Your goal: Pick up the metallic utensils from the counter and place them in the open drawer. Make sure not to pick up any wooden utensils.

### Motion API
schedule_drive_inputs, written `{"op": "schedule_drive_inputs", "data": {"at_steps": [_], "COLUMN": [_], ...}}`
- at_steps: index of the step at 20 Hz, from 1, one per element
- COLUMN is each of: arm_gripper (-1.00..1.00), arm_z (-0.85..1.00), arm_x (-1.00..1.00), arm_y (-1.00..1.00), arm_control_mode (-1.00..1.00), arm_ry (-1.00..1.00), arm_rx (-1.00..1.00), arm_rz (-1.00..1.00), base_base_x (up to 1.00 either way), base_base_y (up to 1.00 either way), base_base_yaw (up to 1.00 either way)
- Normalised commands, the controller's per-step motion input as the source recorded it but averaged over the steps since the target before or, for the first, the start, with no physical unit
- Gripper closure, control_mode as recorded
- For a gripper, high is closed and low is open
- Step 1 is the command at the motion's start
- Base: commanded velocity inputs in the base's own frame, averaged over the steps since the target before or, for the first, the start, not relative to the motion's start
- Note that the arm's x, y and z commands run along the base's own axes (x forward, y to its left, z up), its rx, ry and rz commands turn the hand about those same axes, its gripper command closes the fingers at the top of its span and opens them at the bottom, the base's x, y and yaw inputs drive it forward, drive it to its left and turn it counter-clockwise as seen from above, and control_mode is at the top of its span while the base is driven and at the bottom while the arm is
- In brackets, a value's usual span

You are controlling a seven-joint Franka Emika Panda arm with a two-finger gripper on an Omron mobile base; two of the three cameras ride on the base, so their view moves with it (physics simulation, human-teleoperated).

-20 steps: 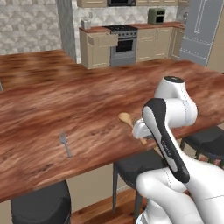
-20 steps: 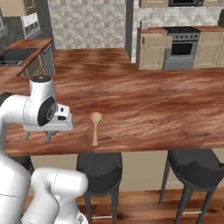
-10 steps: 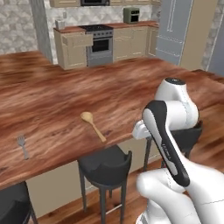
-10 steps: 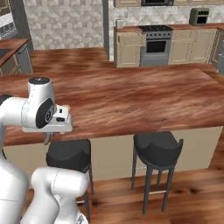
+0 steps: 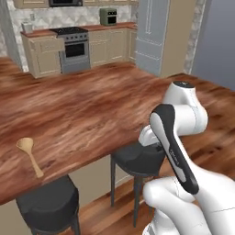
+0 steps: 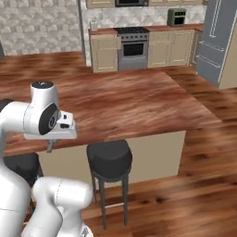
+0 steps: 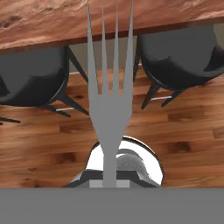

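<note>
A silver-grey fork (image 7: 109,100) fills the middle of the hand view, tines pointing away from the hand. My gripper (image 7: 109,180) is shut on its handle. The fork hangs over the wooden floor, just outside the counter (image 7: 87,17) edge. From the right base view, the gripper (image 6: 50,144) hangs below the white hand, in front of the counter (image 6: 129,104) edge. A tan wooden spoon (image 5: 29,156) lies on the counter (image 5: 92,110) near its front edge, well left of the arm. The open drawer is in view beside the stove.
Black stools stand under the counter's overhang (image 5: 46,204) (image 5: 137,158) (image 6: 109,156) (image 7: 30,78) (image 7: 183,57). Across the wooden floor are a stove (image 5: 72,43) and a tall grey fridge (image 5: 158,34). The counter ends at a corner on the right (image 6: 210,121).
The whole scene has slid left as the base moved right along the counter. The spoon now sits far left and the fork on the counter has left the view. The gripper stays shut.
</note>
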Motion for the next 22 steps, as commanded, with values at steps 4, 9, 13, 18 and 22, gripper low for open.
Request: {"op": "schedule_drive_inputs", "data": {"at_steps": [4,9,13,18,22], "arm_gripper": [1.0,1.0,1.0,1.0,1.0], "arm_z": [0.0,0.0,0.0,0.0,0.0], "arm_x": [0.0,0.0,0.0,0.0,0.0], "arm_y": [0.0,0.0,0.0,0.0,0.0], "arm_control_mode": [1.0,1.0,1.0,1.0,1.0], "arm_ry": [0.0,0.0,0.0,0.0,0.0], "arm_rx": [0.0,0.0,0.0,0.0,0.0], "arm_rz": [0.0,0.0,0.0,0.0,0.0], "base_base_x": [0.12,0.05,0.0,0.08,0.35], "base_base_y": [-1.0,-1.0,-1.0,-1.0,-1.0], "base_base_yaw": [-0.16,-0.07,-0.05,-0.04,-0.01]}}
